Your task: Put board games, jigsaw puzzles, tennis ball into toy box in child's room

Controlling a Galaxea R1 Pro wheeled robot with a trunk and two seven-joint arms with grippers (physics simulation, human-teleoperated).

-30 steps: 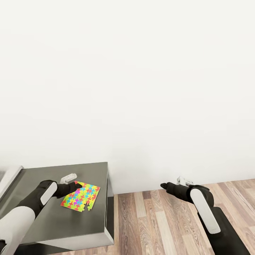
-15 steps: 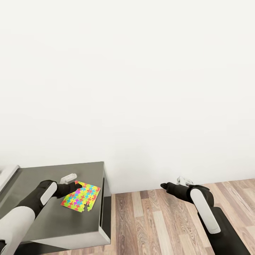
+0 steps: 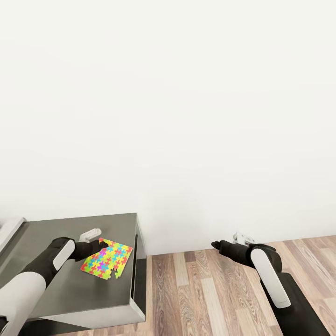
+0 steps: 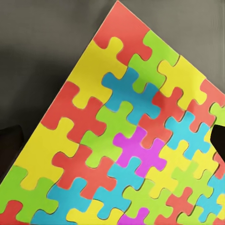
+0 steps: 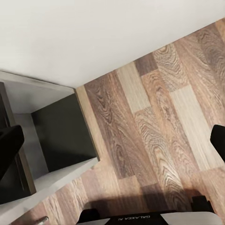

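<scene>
Head view: left gripper [image 3: 103, 244] sits at abt 8 o'clock in the frame, over a dark grey cabinet [image 3: 70, 280] w/ a flat top. It is clamped on one corner of a jigsaw puzzle [image 3: 107, 259], a thin square of yellow, red, blue, green & pink interlocking pieces. Puzzle lies tilted, near corner at the gripper, rest fanning out toward 4 o'clock over the cabinet top; whether it rests on the top or hangs just above, can't tell.

Left wrist view: puzzle [image 4: 131, 140] takes up most of the picture, dark cabinet surface [image 4: 42, 42] behind it. Dark fingertips [image 4: 9, 145] show at both side edges, one either side of the sheet.

Right gripper [image 3: 215, 244] is at abt 4 o'clock in head view, well apart from the cabinet, over wood-plank floor [image 3: 205, 289]. Jaws spread, nothing between them. Right wrist view: its dark fingertips [image 5: 9, 145] are wide apart at the two side edges, w/ floor [image 5: 154, 117], a strip of white wall [image 5: 93, 33] & the cabinet's end [image 5: 61, 131] beneath.

White wall [image 3: 168, 107] covers the upper part of head view. A pale object's edge [image 3: 9, 231] pokes in at 9 o'clock beside the cabinet; too little shown to tell what.
</scene>
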